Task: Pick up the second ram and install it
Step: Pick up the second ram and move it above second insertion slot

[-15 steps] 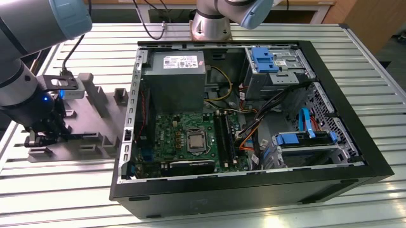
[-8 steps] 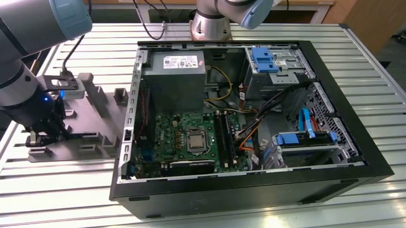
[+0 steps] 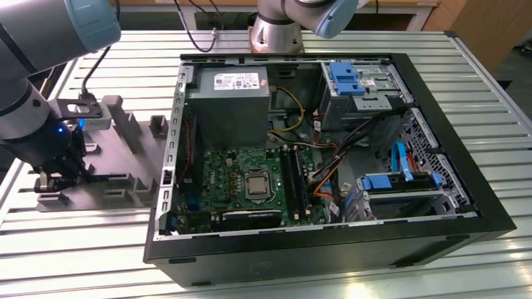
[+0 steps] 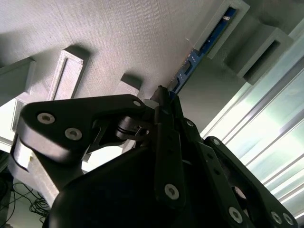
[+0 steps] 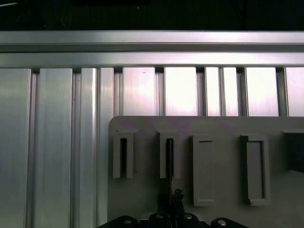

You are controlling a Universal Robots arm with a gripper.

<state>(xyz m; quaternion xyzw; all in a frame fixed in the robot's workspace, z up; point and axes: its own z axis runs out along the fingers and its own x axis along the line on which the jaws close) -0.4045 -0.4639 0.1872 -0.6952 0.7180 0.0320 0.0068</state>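
My tool (image 4: pixel 164 95) is drawn narrow, its black fingers (image 4: pixel 166 123) pinched on the near end of the second ram (image 4: pixel 192 61), the thin blue strip running edge-on away from the fingertips in the second wrist view. Its far part stands in the slot of an upright gray block (image 4: pixel 240 14). In the first wrist view the strip reads as a dark line rising from the fingertips into that slot. The block belongs to the gray fixture (image 5: pixel 223 126), which carries a row of like blocks and lies flat on the slatted aluminium tabletop (image 5: pixel 142 90). In the exterior view I sit at about nine o'clock, low over the fixture. From there, at three o'clock and just beside the fixture, the open computer case (image 3: pixel 332 252) lies on the same tabletop. Inside it is the green motherboard (image 3: pixel 223 167) with its square silver processor (image 3: pixel 254 184) near the middle. The gray power supply (image 3: pixel 228 93) is at twelve o'clock of the board, and a blue drive caddy (image 3: pixel 345 78) at about one o'clock.
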